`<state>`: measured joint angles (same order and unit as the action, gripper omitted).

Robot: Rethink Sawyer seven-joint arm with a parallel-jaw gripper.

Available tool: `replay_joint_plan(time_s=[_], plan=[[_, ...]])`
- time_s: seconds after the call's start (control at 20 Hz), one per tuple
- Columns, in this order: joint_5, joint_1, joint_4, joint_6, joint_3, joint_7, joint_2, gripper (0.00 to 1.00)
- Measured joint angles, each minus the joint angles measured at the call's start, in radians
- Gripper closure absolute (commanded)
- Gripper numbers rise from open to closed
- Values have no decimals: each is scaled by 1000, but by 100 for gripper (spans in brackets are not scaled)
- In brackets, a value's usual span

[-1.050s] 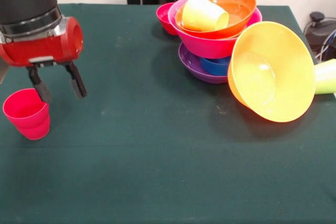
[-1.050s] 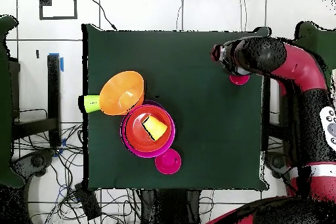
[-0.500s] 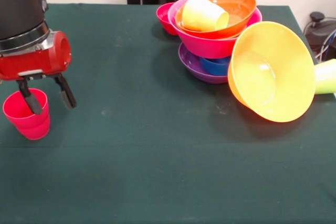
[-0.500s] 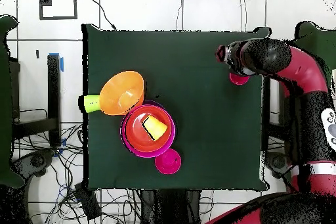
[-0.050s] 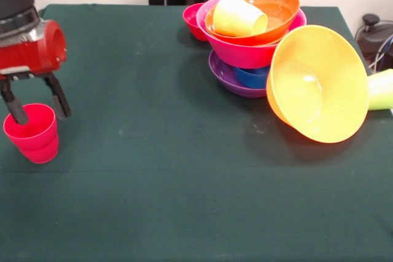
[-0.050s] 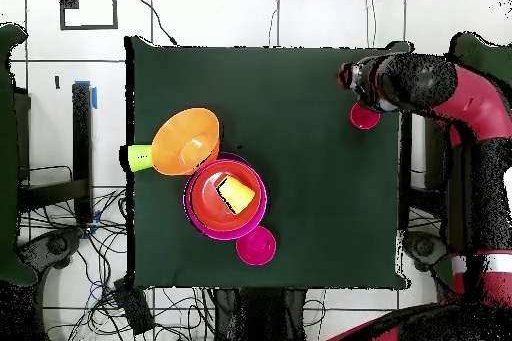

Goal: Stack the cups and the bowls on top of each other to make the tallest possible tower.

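Note:
A red cup (image 5: pixel 31 134) stands upright near the table's left edge. My gripper (image 5: pixel 35 108) hangs open well above the table. From the front, one finger (image 5: pixel 59 99) is just past the cup's right side and the other overlaps the rim's left part. The tower (image 5: pixel 249 41) stands at the back. It has a purple bowl (image 5: pixel 228 81) lowest, then blue (image 5: pixel 253 78), pink (image 5: pixel 242 53) and red-orange bowls (image 5: pixel 276 10). A yellow cup (image 5: pixel 236 16) lies on its side in the top bowl. From overhead, the red cup (image 6: pixel 364 116) sits beside my arm (image 6: pixel 405 82).
A light orange bowl (image 5: pixel 319 84) leans on its side against the tower, and a lime green cup (image 5: pixel 382 89) lies behind it at the right edge. A small red bowl (image 5: pixel 193 19) sits behind the tower. The table's edge (image 5: pixel 18 59) is close to my gripper.
My gripper has moved left and now hangs well above the table. The cup and the pile have not moved.

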<state>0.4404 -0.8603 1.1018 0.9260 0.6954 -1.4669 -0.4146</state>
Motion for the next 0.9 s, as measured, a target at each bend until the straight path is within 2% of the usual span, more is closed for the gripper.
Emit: replay_joint_plan(time_s=[0.45,0.9], plan=[[1,-3,6,0,0,0,-62,0],[7,-12,47,-7,-2,0,-70,0]])
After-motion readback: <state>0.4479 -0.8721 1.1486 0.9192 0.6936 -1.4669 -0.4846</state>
